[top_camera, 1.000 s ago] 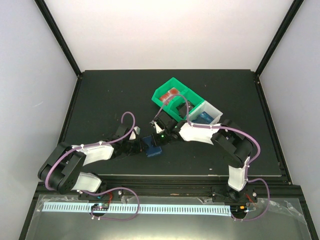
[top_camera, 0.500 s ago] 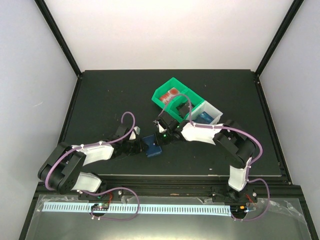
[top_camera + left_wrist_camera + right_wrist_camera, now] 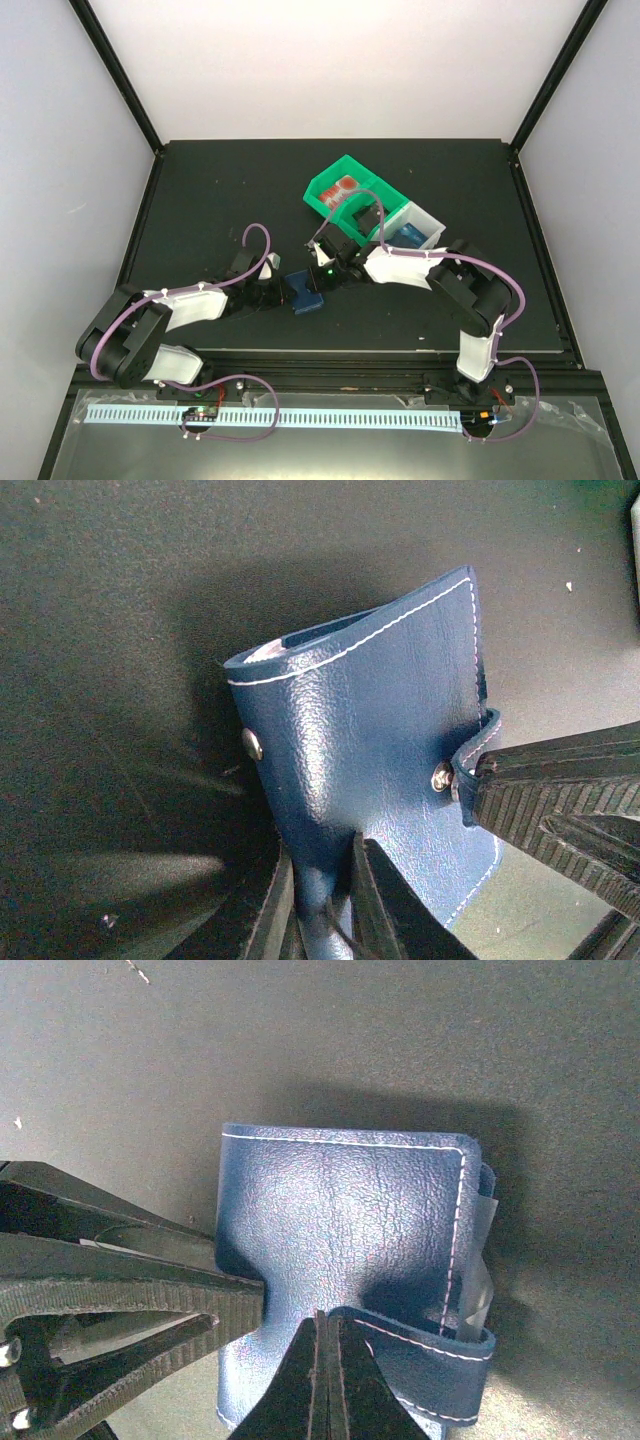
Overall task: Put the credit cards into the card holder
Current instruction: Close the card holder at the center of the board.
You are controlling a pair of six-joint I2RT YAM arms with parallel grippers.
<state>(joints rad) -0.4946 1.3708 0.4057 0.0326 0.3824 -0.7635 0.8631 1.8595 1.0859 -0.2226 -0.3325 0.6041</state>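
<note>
The dark blue card holder (image 3: 303,292) lies on the black table between both grippers. My left gripper (image 3: 281,291) is shut on its near edge; in the left wrist view my left gripper (image 3: 322,900) pinches the cover of the card holder (image 3: 370,700). My right gripper (image 3: 321,276) is shut on the snap tab; in the right wrist view my right gripper (image 3: 328,1332) has jaws pressed together on the snap tab (image 3: 425,1348) of the card holder (image 3: 340,1215). Pale clear sleeves (image 3: 482,1250) stick out at its side. A red-and-white card (image 3: 346,187) and a blue card (image 3: 407,237) lie in the tray.
The green and white compartment tray (image 3: 322,190) stands just behind the right gripper, its white part (image 3: 432,226) to the right. Black frame posts rise at the table's back corners. A rail runs along the near edge.
My right gripper has shifted slightly right while holding the snap tab. The card holder and my left gripper have barely moved.
</note>
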